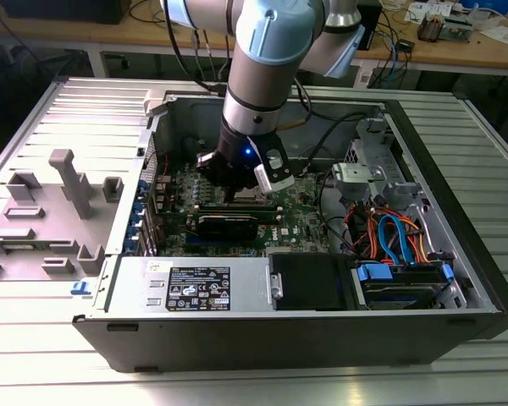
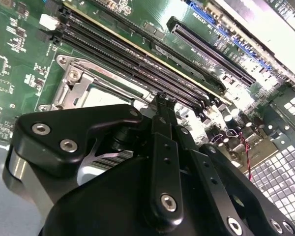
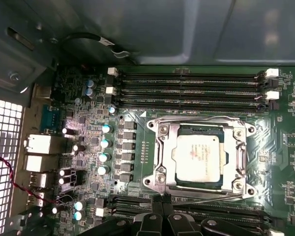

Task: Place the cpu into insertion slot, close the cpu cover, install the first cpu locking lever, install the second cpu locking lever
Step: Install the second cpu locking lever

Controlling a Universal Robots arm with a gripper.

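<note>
The cpu (image 3: 199, 155), a silver-grey square chip, lies flat in the insertion slot (image 3: 201, 186), whose dark edge shows around it. The silver cpu cover (image 3: 163, 147) lies down over the chip's rim. One thin wire locking lever (image 3: 211, 198) runs along the socket side nearest my fingers, and another (image 3: 196, 119) along the far side. My gripper (image 3: 162, 199) is shut, its black tips at the end of the near lever; they do not pinch it. In the second wrist view the gripper (image 2: 163, 103) hangs just over the cover (image 2: 73, 86). In the exterior view the gripper (image 1: 237, 196) is low inside the computer case.
Long black memory slots (image 3: 191, 83) flank the socket on both sides. Upright capacitors (image 3: 104, 142) stand beside it. In the exterior view, the power supply (image 1: 195, 288) and a bundle of drive cables (image 1: 389, 237) fill the case's near side. Grey fixtures (image 1: 68, 182) stand at the exterior view's left.
</note>
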